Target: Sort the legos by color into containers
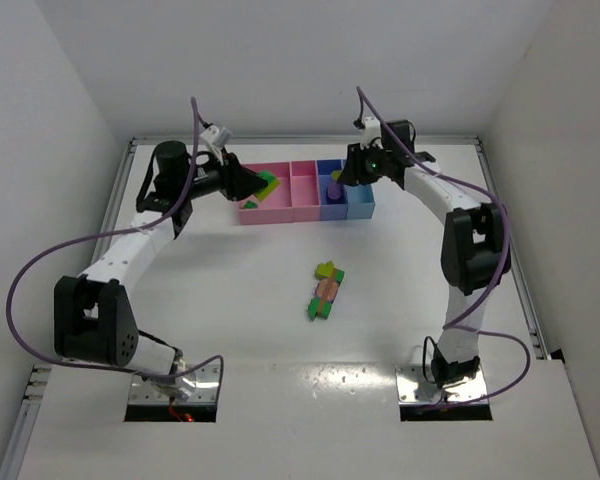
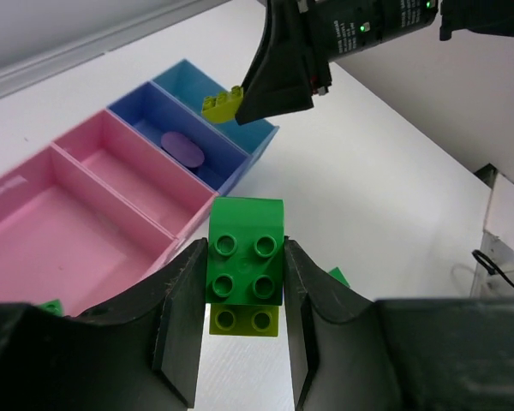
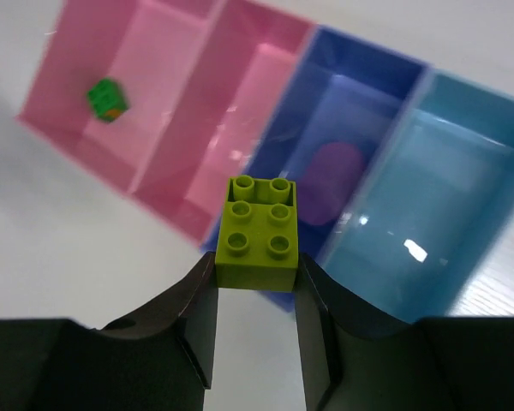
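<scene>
My left gripper [image 2: 244,257] is shut on a green lego [image 2: 245,250] with a yellow-green lego [image 2: 244,321] stuck under it, held over the near edge of the wide pink container [image 1: 280,205]. My right gripper [image 3: 257,261] is shut on a yellow-green lego [image 3: 261,231], above the purple-blue container [image 3: 360,94] beside the light blue container [image 3: 445,163]. A purple lego [image 3: 330,184] lies in the purple-blue one. A small green lego [image 3: 107,98] lies in the wide pink container [image 3: 77,60]. Loose legos [image 1: 325,290], yellow-green, salmon pink and green, lie mid-table.
The narrow pink container [image 1: 302,188] sits between the wide pink and purple-blue ones. Both grippers hang close together over the row of containers, my right gripper [image 2: 283,68] showing in the left wrist view. White walls ring the table [image 1: 180,300].
</scene>
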